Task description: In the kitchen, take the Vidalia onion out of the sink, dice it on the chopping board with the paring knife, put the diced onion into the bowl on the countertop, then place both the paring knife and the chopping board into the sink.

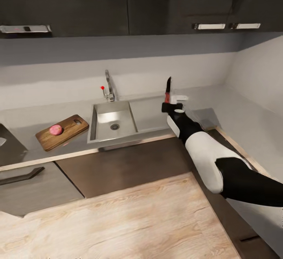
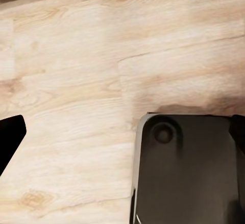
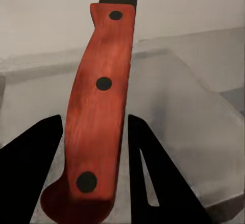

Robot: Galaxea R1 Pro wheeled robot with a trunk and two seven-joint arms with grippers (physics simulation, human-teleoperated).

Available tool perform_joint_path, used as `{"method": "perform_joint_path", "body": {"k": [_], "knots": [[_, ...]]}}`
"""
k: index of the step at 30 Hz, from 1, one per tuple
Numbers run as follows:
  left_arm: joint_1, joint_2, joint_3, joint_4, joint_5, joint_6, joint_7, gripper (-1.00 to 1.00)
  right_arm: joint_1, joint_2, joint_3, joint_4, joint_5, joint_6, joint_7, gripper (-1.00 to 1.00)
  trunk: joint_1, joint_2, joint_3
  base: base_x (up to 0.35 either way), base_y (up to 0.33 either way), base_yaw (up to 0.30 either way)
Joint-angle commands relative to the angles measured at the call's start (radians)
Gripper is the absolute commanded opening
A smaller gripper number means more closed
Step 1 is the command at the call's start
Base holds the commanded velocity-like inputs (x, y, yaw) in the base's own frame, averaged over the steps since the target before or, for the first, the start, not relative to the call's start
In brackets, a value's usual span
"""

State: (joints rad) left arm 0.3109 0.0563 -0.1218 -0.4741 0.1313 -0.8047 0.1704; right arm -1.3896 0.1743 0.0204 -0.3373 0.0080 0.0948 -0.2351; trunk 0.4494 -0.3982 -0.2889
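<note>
One long grey bench (image 1: pixel 243 121) carries everything we need, with the sink (image 1: pixel 114 123) set into it and the chopping board (image 1: pixel 62 132) lying to the sink's left. We have the Vidalia onion (image 1: pixel 56 129) resting on the board near its middle, well apart from our right gripper (image 1: pixel 171 103), which hangs over the drainboard side. Its fingers (image 3: pixel 43 147) are closed on the paring knife (image 3: pixel 99 111), clamping the red riveted handle with the dark blade pointing up. We judge the step in hand to be carrying the knife across the basin, so we should tip the blade down before reaching the onion. Our left fingers (image 2: pixel 10 137) hang over the wooden floor; they are open and empty.
</note>
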Motion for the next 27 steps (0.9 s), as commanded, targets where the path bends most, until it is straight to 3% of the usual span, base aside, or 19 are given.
{"method": "perform_joint_path", "body": {"k": [1, 9, 13, 17, 22, 27], "knots": [[-0.001, 0.002, -0.009, -0.002, 0.01, -0.001, 0.005, 1.0, 0.014, 0.0, 0.003, -0.002, 0.001, -0.022, 0.004, -1.0, 0.001, -0.002, 0.0, -0.011, 0.009, 0.187], [-0.037, 0.003, -0.009, 0.055, 0.011, -0.001, 0.006, 1.0, 0.146, -0.001, 0.001, -0.003, 0.004, -0.213, 0.141, -1.0, 0.001, -0.002, 0.01, -0.002, 0.002, 0.186], [-0.054, 0.002, -0.009, 0.073, 0.012, -0.001, 0.007, 1.0, 0.221, -0.024, 0.0, -0.003, 0.005, -0.284, 0.198, -1.0, 0.001, -0.002, 0.015, 0.0, 0.0, 0.186], [-0.061, 0.002, -0.009, 0.081, 0.012, -0.001, 0.006, 1.0, 0.261, -0.041, 0.0, -0.004, 0.006, -0.301, 0.257, -1.0, 0.001, -0.002, 0.02, 0.0, 0.017, 0.186], [-0.062, 0.002, -0.009, 0.082, 0.012, -0.001, 0.003, 1.0, 0.266, -0.041, 0.002, -0.005, 0.013, -0.296, 0.263, -1.0, 0.001, -0.002, 0.027, 0.0, 0.197, 0.18], [-0.062, 0.002, -0.009, 0.083, 0.011, -0.001, 0.003, 1.0, 0.267, -0.035, 0.003, -0.039, 0.085, -0.244, 0.243, -1.0, 0.001, -0.002, 0.034, 0.0, 0.289, 0.168]]}}
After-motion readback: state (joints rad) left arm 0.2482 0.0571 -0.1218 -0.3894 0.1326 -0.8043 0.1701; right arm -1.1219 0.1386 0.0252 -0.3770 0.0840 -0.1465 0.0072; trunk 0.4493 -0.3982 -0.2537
